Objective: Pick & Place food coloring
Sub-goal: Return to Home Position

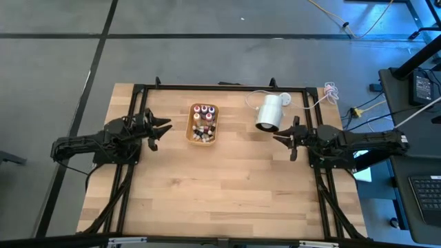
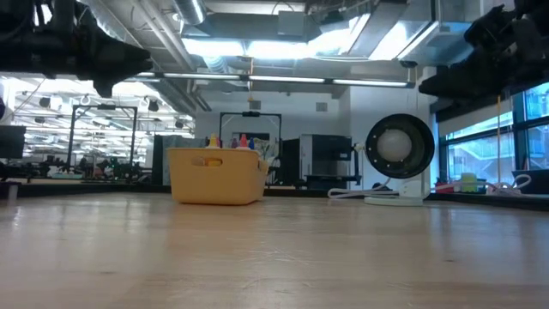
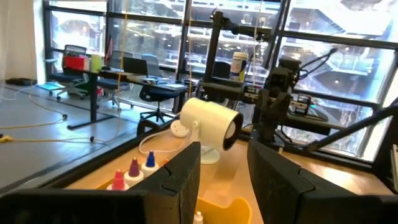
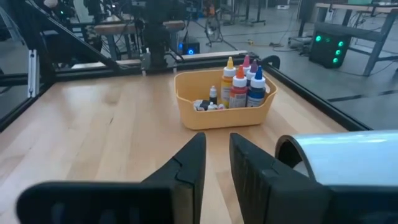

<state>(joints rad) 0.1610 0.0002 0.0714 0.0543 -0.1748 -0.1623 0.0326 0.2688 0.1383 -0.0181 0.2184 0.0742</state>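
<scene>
Your left gripper (image 1: 160,132) and right gripper (image 1: 284,142) hung empty, fingers parted, left and right of the yellow bin (image 1: 189,125); every visible food coloring (image 1: 203,121) bottle sat inside it, so placing looked done.

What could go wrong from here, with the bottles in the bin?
The right gripper is close to the white cylinder; a swing that way could knock it or snag its cord. Tall bottles stand above the rim of the yellow bin, so the left gripper, open beside it, might clip them on a low pass.
</scene>
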